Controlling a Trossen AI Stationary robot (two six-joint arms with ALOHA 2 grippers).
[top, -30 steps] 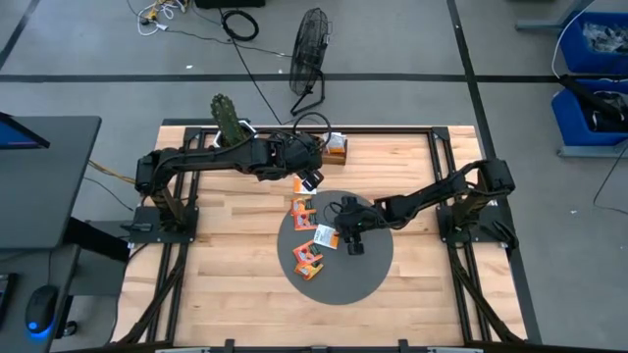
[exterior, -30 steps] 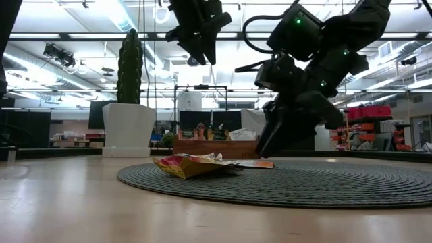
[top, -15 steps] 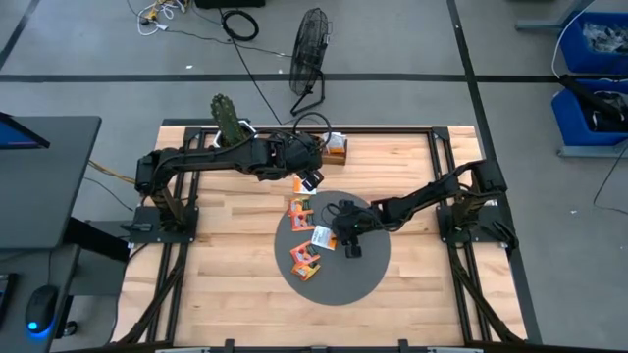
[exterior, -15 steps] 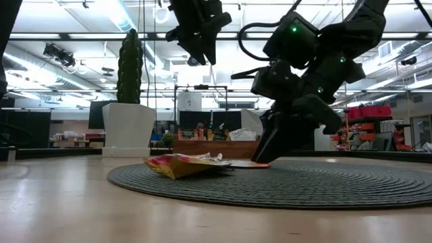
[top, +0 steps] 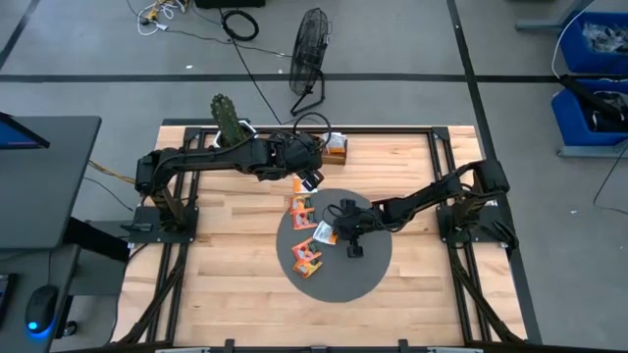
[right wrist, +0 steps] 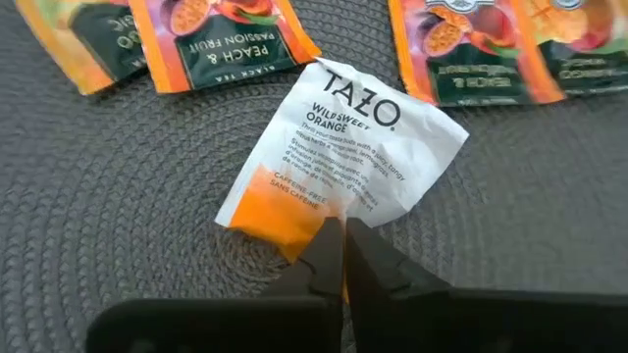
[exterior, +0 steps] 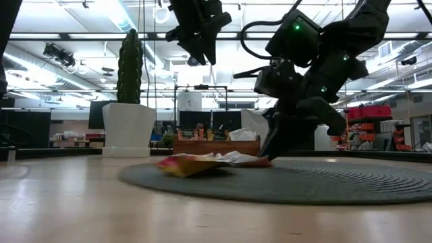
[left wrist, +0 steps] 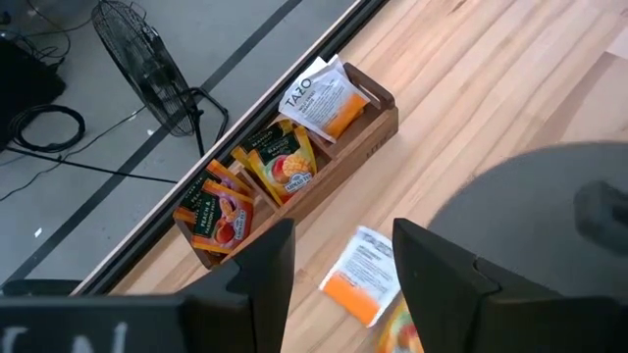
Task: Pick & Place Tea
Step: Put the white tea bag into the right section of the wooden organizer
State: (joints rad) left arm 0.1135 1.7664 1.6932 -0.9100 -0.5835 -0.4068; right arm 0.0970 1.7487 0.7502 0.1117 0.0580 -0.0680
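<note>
A white-and-orange tea sachet (right wrist: 339,147) lies on the grey woven disc (top: 363,275), among other orange sachets (top: 307,258) (top: 300,211). My right gripper (right wrist: 343,240) is down at the disc and shut on this sachet. My left gripper (top: 312,181) hangs high above the disc's far edge, open and holding nothing (left wrist: 343,265). Below it another white-and-orange sachet (left wrist: 365,277) lies flat on the wood. The brown wooden tray (left wrist: 363,147) at the table's far edge holds several sachets standing on edge. My right gripper pinches the sachet's orange end (right wrist: 299,224) between its two fingers, at the edge of that end. The fingers come slanting down from the table's right side (exterior: 266,156). The sachet's white part still lies flat on the disc.
A cactus in a white pot (top: 228,120) stands at the table's far left, beside the tray. A floor fan (top: 309,49) stands beyond the far edge. Bare wood lies left, right and near of the disc.
My right gripper has come down a little and shut on the orange end of the white-and-orange sachet. The grey disc has shifted slightly under it on the table. The sachet stays lying on the disc.
</note>
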